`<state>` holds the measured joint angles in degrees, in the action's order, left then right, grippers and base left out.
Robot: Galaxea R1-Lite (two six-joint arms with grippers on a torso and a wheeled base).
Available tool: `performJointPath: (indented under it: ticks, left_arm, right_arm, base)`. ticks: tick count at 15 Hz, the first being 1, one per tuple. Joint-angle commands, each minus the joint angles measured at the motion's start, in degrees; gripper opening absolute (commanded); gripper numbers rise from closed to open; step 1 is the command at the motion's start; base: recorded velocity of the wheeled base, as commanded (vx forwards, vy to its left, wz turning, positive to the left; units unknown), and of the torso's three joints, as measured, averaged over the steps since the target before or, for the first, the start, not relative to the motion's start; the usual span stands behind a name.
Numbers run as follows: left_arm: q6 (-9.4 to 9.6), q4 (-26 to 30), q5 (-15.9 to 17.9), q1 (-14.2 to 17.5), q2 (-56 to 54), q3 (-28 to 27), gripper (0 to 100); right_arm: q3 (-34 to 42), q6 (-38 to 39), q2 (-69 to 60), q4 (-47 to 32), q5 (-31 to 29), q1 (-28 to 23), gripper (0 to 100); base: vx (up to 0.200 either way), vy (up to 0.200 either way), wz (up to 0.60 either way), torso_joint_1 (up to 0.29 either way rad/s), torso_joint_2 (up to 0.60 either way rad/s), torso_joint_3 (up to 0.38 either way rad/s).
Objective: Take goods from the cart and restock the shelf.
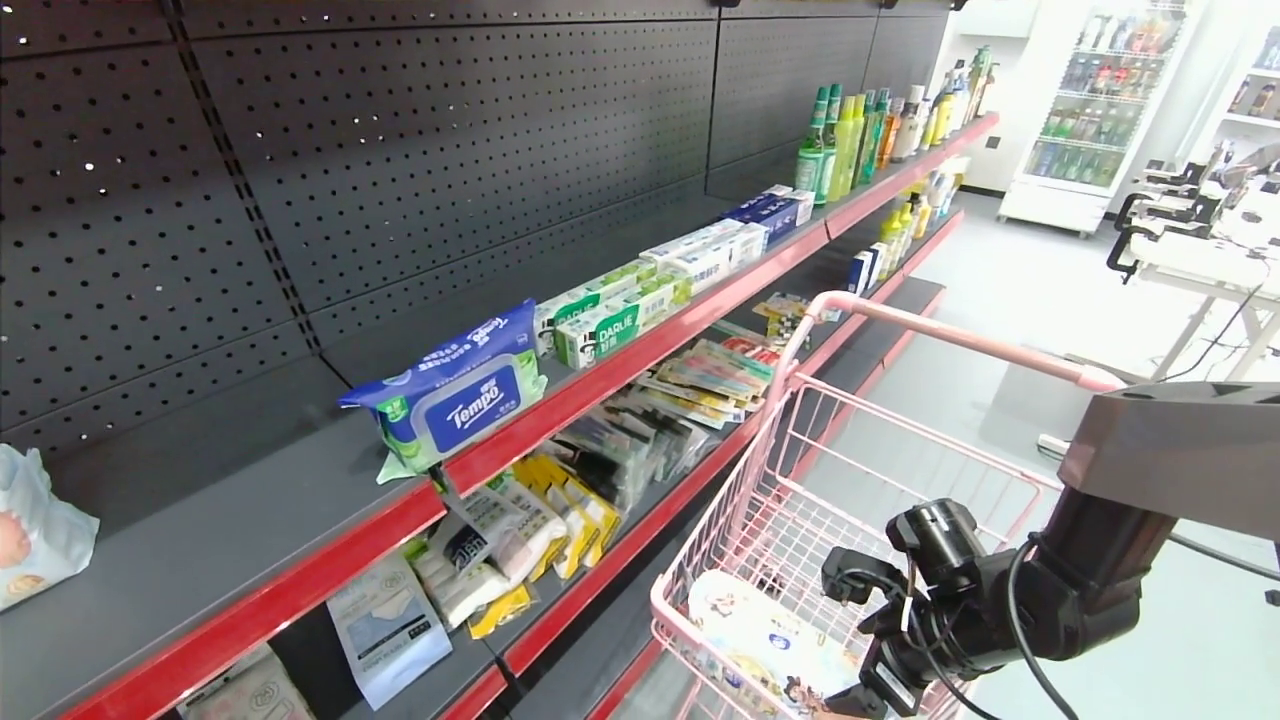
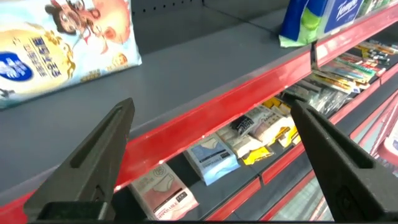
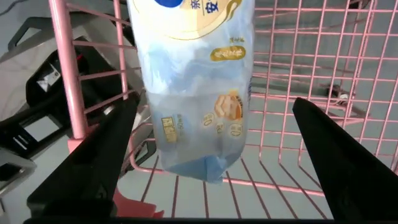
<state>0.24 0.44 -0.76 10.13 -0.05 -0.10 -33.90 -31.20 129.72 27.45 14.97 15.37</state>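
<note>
In the cart (image 1: 960, 337), our right gripper (image 3: 211, 106) hangs spread over the pack (image 3: 189, 68); we should centre, sink lower, then squeeze gently.

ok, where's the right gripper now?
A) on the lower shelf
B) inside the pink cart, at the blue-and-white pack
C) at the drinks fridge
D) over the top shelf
B: the right gripper sits down in the pink cart, jaws open, with the pack right ahead of them.

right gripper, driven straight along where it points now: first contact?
Likely the blue-and-white pack lying in the pink cart: it sits dead ahead, framed by the open right gripper. The gap to it is unclear; cart wire lies behind.
</note>
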Motion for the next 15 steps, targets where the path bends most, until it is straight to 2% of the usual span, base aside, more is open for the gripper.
performJointPath:
  ticks: [1, 3, 7, 11, 15]
  left_arm:
    - [0.02, 0.0, -0.04, 0.06, 0.05, 0.01, 100]
    - [0.02, 0.0, -0.04, 0.06, 0.05, 0.01, 100]
    - [0.02, 0.0, -0.04, 0.06, 0.05, 0.01, 100]
    - [0.02, 0.0, -0.04, 0.06, 0.05, 0.01, 100]
    - [0.02, 0.0, -0.04, 0.06, 0.05, 0.01, 100]
  right_arm:
    - [-0.29, -0.01, 0.09, 0.06, 0.67, 0.01, 100]
    - [-0.29, -0.01, 0.18, 0.06, 1.11, 0.27, 100]
    - [-0.99, -0.01, 1.68, 0.41, 1.03, 0.36, 100]
    - [-1.61, -0.01, 2.29, 1.99, 1.03, 0.36, 100]
    - [-2.05, -0.01, 4.05, 2.78, 1.11, 0.54, 100]
  base:
    - [0.0, 0.0, 0.0, -0.154, 0.35, 0.193]
    - [0.0, 0.0, 0.0, -0.122, 0.3, 0.173]
    - [0.0, 0.0, 0.0, -0.009, 0.02, 0.015]
    - [0.0, 0.0, 0.0, -0.107, 0.27, 0.166]
    - [0.0, 0.0, 0.0, -0.008, 0.03, 0.021]
